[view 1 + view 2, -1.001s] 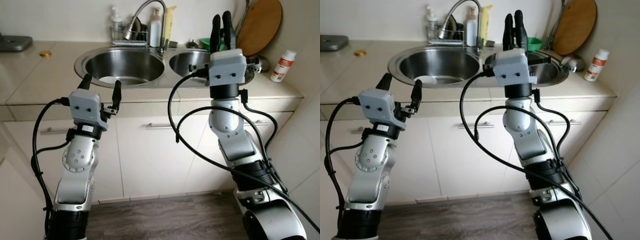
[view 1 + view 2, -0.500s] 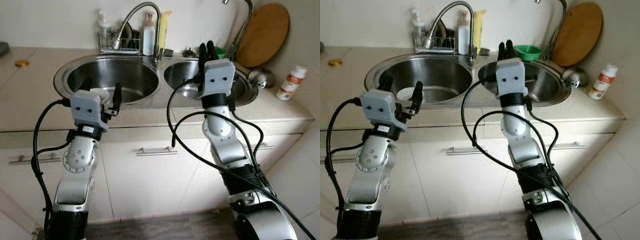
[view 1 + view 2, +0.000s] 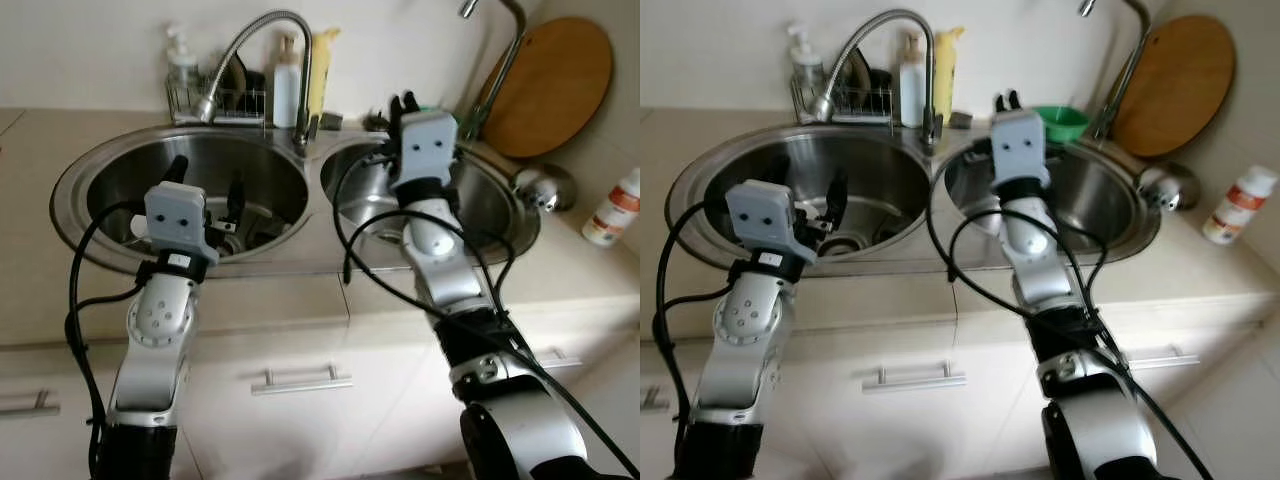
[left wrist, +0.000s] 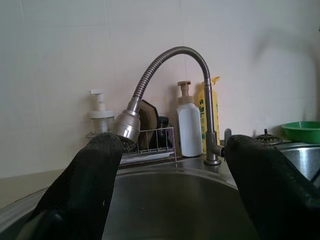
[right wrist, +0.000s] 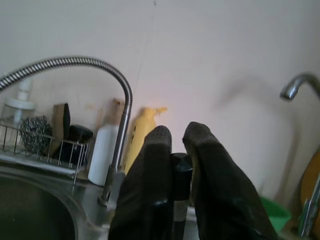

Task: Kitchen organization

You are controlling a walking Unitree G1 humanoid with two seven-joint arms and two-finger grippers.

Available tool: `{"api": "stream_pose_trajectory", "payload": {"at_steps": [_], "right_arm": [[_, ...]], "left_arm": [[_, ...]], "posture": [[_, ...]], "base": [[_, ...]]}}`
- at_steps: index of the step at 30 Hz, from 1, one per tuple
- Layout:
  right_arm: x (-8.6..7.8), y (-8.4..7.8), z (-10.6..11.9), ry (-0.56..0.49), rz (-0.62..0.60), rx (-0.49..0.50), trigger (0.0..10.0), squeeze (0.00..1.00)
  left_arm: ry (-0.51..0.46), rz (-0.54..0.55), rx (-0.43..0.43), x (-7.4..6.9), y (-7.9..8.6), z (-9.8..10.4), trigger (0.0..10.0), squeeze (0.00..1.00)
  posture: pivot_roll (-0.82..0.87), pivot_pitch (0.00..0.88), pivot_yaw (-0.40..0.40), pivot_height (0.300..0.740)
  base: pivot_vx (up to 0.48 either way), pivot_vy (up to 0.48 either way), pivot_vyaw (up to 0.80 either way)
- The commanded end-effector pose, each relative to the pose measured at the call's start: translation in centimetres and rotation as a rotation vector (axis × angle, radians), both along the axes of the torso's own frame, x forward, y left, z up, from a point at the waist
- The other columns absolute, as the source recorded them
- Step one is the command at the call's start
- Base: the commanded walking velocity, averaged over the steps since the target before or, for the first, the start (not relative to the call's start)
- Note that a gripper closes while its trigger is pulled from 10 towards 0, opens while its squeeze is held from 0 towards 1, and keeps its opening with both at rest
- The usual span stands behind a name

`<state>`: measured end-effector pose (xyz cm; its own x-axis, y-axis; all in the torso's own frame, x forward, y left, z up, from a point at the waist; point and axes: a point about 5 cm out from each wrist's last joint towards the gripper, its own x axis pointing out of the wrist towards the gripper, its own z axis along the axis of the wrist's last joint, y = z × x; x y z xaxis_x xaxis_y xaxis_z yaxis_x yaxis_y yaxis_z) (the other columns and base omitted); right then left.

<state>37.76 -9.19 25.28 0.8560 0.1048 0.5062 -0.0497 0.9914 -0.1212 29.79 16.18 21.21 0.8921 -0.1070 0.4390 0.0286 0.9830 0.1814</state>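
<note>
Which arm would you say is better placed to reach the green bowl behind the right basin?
Probably the right: the right gripper hangs over the right basin beside the green bowl; the left gripper is over the left basin.

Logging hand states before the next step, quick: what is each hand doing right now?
Left hand: open, holding nothing, over the left sink basin.
Right hand: fingers nearly together, holding a small dark object, over the right basin.

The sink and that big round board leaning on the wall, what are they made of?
The sink looks like stainless steel: silvery grey, brushed, with soft reflections in both bowls. The round board looks like wood, warm brown and matte, though no grain can be made out. The bendy faucet also seems to be metal, with a ribbed, shiny neck.
</note>
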Motion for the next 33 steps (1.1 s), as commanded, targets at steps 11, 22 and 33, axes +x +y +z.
{"api": "stream_pose_trajectory", "payload": {"at_steps": [11, 22, 33], "right_arm": [[0.1, -2.1, -1.8, 0.059, -0.022, 0.0, 10.0, 1.0], [-1.3, -2.8, -1.3, 0.028, 0.002, 0.098, 10.0, 1.0], [-3.6, -3.8, -2.2, 0.042, -0.008, 0.104, 10.0, 0.0]], "left_arm": [[0.03, -0.036, 0.014, 0.1, -1.1, -0.6, 10.0, 0.0], [0.046, -0.052, -0.002, -0.1, -1.3, -0.8, 10.0, 0.0], [0.028, -0.102, -0.008, -0.5, -1.9, -0.4, 10.0, 0.0]], "posture": [[0.1, 0.0, -0.074, 0.74], [0.09, 0.0, -0.075, 0.74], [0.09, 0.0, -0.077, 0.74]], "base": [[0.0, 0.0, 0.0], [0.0, 0.0, 0.0], [0.0, 0.218, 0.0]]}}
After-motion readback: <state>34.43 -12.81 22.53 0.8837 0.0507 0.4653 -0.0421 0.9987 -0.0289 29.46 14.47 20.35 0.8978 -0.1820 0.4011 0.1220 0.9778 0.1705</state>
